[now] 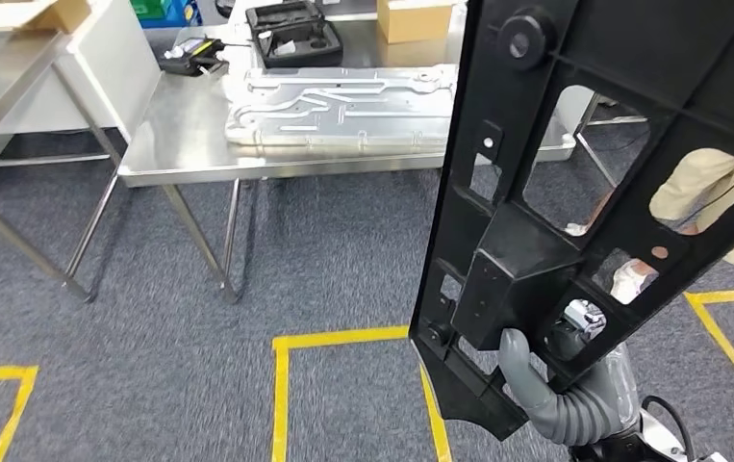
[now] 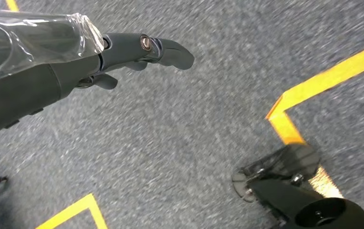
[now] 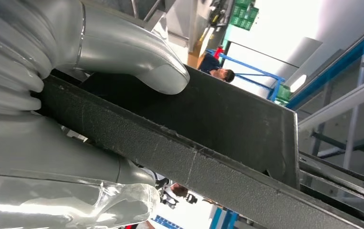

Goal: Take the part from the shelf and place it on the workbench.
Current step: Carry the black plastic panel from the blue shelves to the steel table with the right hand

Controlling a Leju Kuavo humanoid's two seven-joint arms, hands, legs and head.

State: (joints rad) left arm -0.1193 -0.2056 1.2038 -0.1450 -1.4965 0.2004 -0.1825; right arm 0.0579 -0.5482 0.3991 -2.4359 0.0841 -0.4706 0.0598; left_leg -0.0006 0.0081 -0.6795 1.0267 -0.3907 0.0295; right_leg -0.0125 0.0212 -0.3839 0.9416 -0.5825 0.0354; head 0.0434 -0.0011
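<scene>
While its right hand (image 1: 526,371) clamped the black frame (image 1: 574,192) upright at near right, the robot faced the steel workbench (image 1: 180,144) at far left.
Long, stiff and probably top-heavy, the frame looked best gripped at its boxy middle; the left hand (image 2: 137,52) hung empty, fingers loosely extended.

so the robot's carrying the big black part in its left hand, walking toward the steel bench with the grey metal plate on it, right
Not quite: the right hand grips the black part, as the head view shows, and the right wrist view shows its thumb pressed on it. The left hand hangs over the carpet, holding nothing. The steel bench with the grey metal plate does lie ahead.
</scene>
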